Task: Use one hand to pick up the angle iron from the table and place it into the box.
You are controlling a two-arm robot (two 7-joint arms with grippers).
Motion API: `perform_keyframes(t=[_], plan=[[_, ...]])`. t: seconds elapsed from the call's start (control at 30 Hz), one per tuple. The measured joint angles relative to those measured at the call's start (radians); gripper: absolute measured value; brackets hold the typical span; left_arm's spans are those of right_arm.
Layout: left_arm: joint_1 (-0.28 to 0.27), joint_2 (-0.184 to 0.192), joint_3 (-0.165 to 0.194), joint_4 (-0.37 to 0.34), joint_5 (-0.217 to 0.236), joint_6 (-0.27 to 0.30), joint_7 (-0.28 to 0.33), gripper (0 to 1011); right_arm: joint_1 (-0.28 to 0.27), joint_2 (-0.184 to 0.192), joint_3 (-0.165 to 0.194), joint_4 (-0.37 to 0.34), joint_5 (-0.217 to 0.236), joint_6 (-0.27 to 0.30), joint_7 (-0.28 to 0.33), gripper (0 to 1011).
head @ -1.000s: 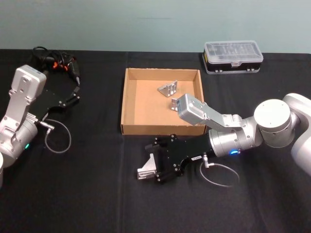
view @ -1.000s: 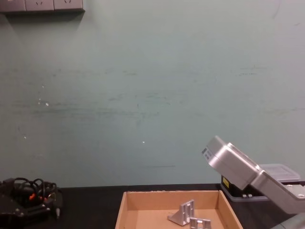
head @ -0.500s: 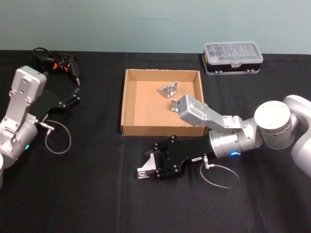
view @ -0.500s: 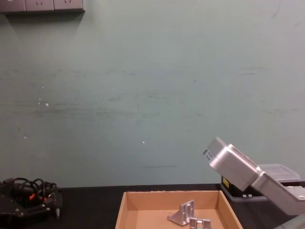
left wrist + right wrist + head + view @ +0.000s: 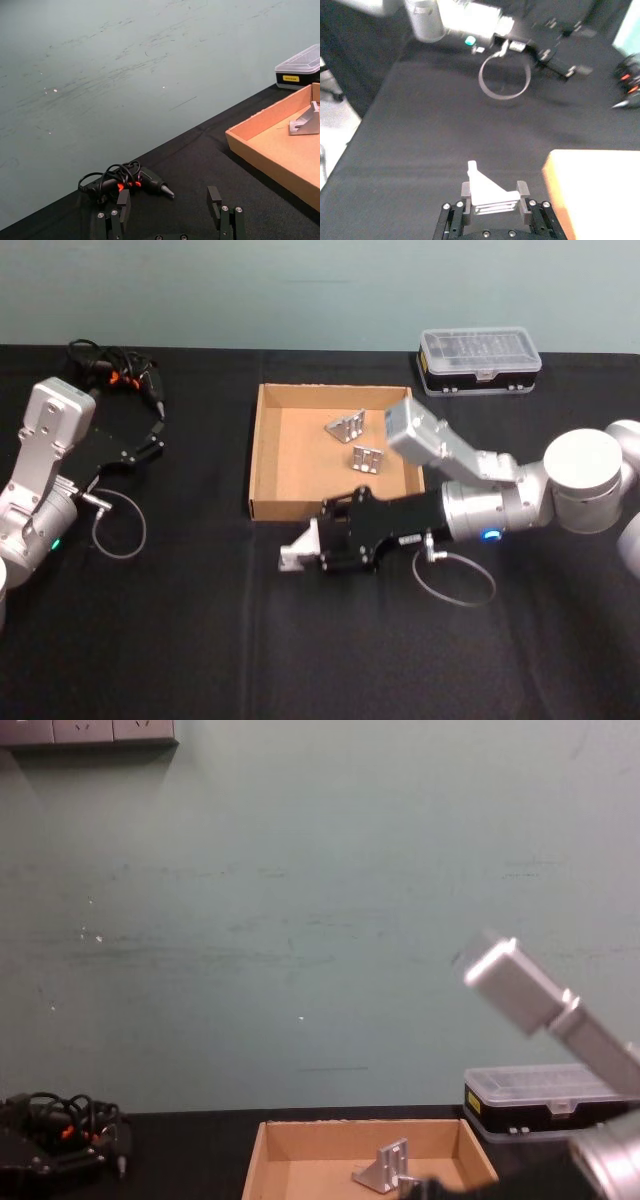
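My right gripper (image 5: 312, 548) is shut on a silver angle iron (image 5: 297, 554), holding it just in front of the near wall of the tan box (image 5: 257, 455). In the right wrist view the angle iron (image 5: 487, 192) sits clamped between the two black fingers (image 5: 465, 194), over the black table (image 5: 445, 135), with the box's corner (image 5: 590, 190) beside it. Two more angle irons (image 5: 346, 424) lie inside the box, also seen in the chest view (image 5: 385, 1165). My left gripper (image 5: 169, 205) rests open at the far left of the table (image 5: 138, 447).
A black case with a clear lid (image 5: 480, 358) stands behind the box to the right. A corded hot glue gun lies at the back left. Cable loops hang by each wrist (image 5: 120, 525) (image 5: 455, 580). The table's front half is bare.
The right gripper has risen from the table with the angle iron and moved back toward the box's near wall. Its arm segment stands higher in the chest view. The left arm is unmoved.
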Motion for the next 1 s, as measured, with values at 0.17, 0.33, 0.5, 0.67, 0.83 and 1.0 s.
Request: perform_keyframes(t=[0.17, 0.33, 0.5, 0.67, 0.83, 1.0], plan=[[0.0, 0.0, 0.0, 0.0, 0.0, 0.0, 0.0, 1000, -0.001, 0.011, 0.038, -0.033, 0.021, 0.001, -0.043, 547], [0.0, 0.0, 0.0, 0.0, 0.0, 0.0, 0.0, 1000, 0.0, 0.008, 0.078, -0.038, 0.027, 0.001, -0.108, 547], [0.0, 0.0, 0.0, 0.0, 0.0, 0.0, 0.0, 1000, 0.015, -0.02, 0.108, 0.002, 0.009, 0.0, -0.178, 547], [0.0, 0.0, 0.0, 0.0, 0.0, 0.0, 0.0, 1000, 0.039, -0.065, 0.121, 0.071, -0.023, -0.003, -0.225, 547], [0.0, 0.0, 0.0, 0.0, 0.0, 0.0, 0.0, 1000, 0.063, -0.108, 0.119, 0.137, -0.055, -0.007, -0.249, 547], [0.0, 0.0, 0.0, 0.0, 0.0, 0.0, 0.0, 1000, 0.093, -0.157, 0.108, 0.214, -0.091, -0.001, -0.261, 547]])
